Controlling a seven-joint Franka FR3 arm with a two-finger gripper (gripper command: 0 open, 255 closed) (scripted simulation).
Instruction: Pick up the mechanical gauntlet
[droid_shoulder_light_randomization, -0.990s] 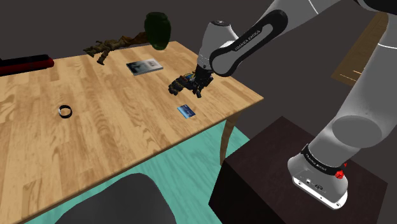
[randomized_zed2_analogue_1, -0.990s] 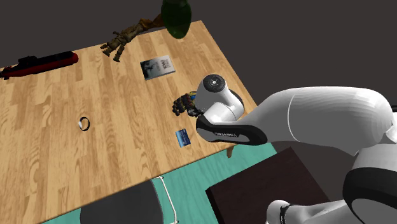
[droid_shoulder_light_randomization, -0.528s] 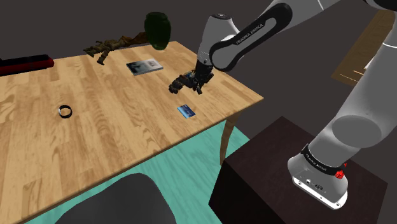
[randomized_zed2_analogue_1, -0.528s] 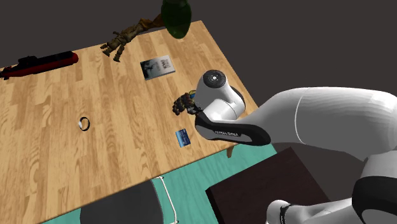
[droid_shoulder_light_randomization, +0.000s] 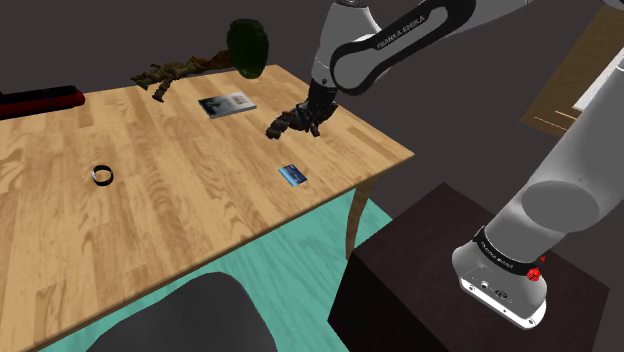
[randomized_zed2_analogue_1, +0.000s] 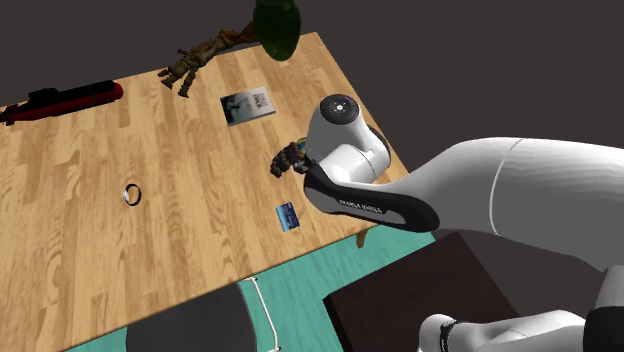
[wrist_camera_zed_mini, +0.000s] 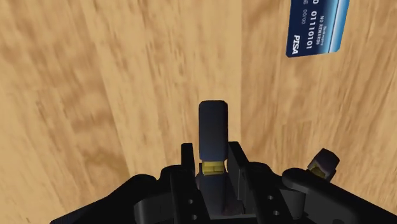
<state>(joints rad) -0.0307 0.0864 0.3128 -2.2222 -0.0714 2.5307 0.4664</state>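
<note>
The mechanical gauntlet (droid_shoulder_light_randomization: 288, 122) is a dark, jointed metal glove with small gold parts. It hangs just above the wooden table (droid_shoulder_light_randomization: 150, 200), near the far right corner in the shoulder view. My gripper (droid_shoulder_light_randomization: 313, 115) comes down from above and is shut on its wrist end. In the second exterior view the gauntlet (randomized_zed2_analogue_1: 289, 158) pokes out from under the arm's white wrist. In the wrist view the gauntlet (wrist_camera_zed_mini: 212, 137) sits between the fingers, one dark digit pointing away over the wood.
A blue card (droid_shoulder_light_randomization: 292, 175) lies close by toward the table's front edge, also in the wrist view (wrist_camera_zed_mini: 316, 28). A booklet (droid_shoulder_light_randomization: 226, 104), a dark green vase (droid_shoulder_light_randomization: 247, 45), a brown figure (droid_shoulder_light_randomization: 170, 72), a small ring (droid_shoulder_light_randomization: 101, 175) and a red-black long object (droid_shoulder_light_randomization: 40, 100) sit farther off.
The arm has risen, and the gauntlet has come up off the table with the gripper. The other objects have not moved.
</note>
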